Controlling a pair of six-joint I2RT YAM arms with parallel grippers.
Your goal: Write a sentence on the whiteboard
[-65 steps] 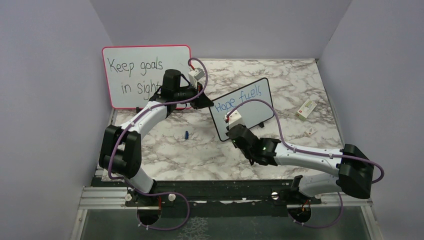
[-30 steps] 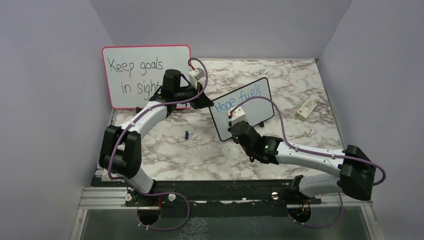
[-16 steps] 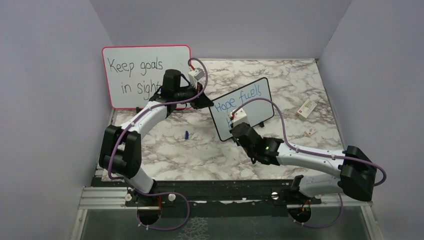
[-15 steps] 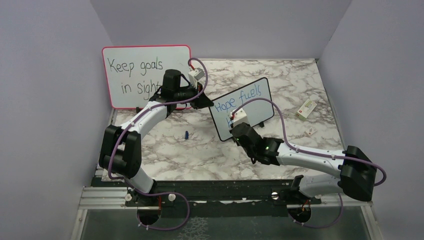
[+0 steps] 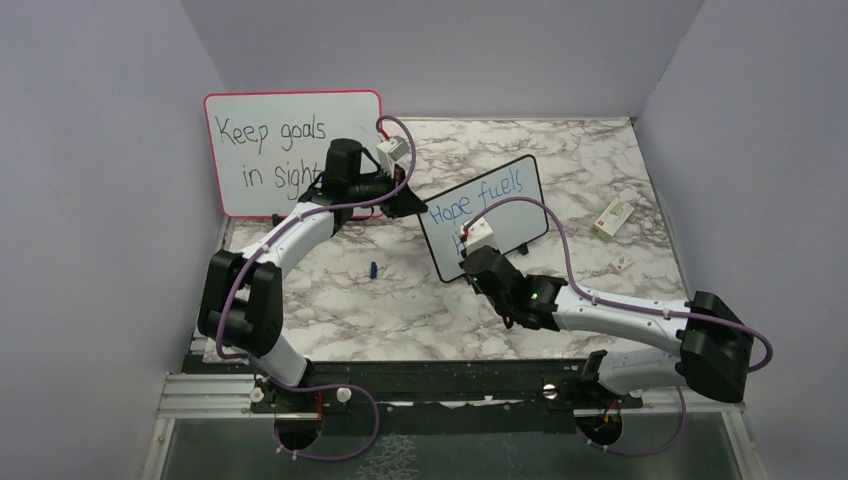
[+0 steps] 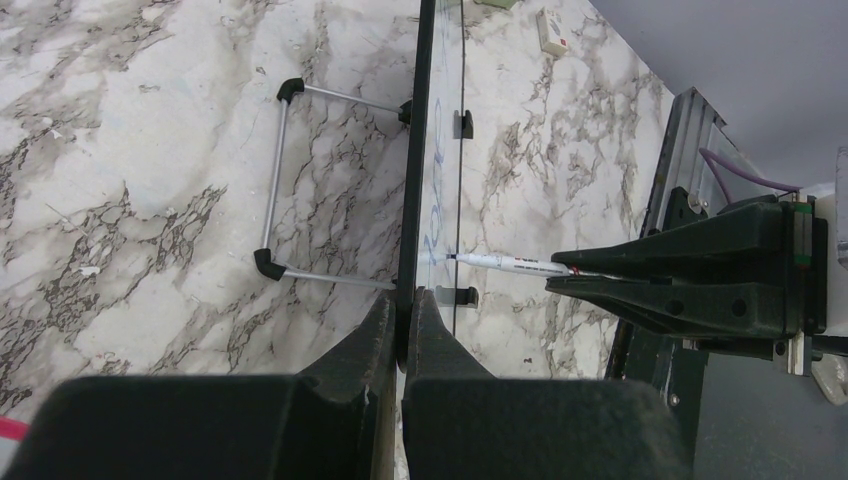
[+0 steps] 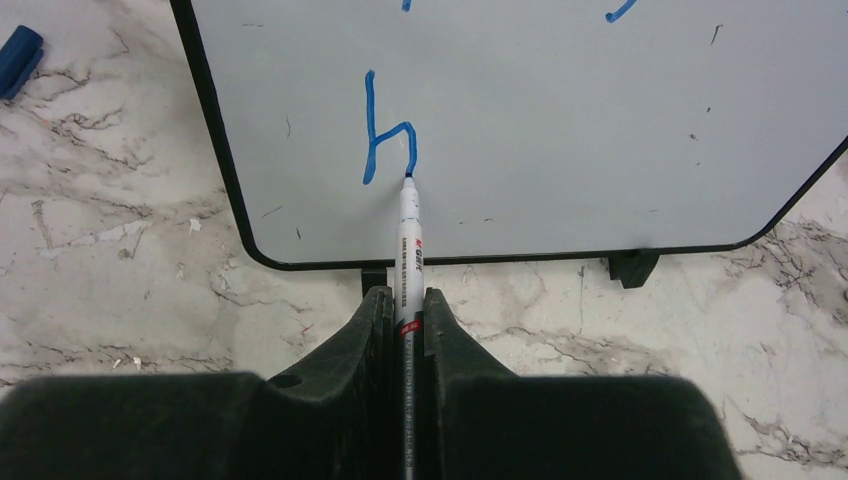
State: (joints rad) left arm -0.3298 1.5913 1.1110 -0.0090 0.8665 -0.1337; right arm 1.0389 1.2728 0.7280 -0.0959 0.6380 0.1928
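The small black-framed whiteboard [image 5: 508, 222] stands tilted mid-table, and my left gripper [image 5: 408, 205] is shut on its upper left edge. In the left wrist view the board's frame [image 6: 412, 150] runs edge-on between my left gripper's [image 6: 402, 300] fingers. The sentence [image 5: 478, 200] reads "Hope fuels" in blue on the top line. Below it is a blue "h" [image 7: 388, 140]. My right gripper [image 7: 405, 295] is shut on a white marker [image 7: 408, 250], whose tip touches the foot of the "h". From the top view my right gripper [image 5: 470, 252] sits at the board's lower left.
A larger pink-framed board [image 5: 295, 150] with black writing leans at the back left. A blue marker cap [image 5: 372, 270] lies on the marble table in front of the boards. Two small white boxes [image 5: 612, 215] lie at the right. A wire stand [image 6: 280, 180] props the whiteboard from behind.
A blue "h" has appeared on the second line. My right gripper has shifted slightly with the marker while drawing it. The left arm has not moved.
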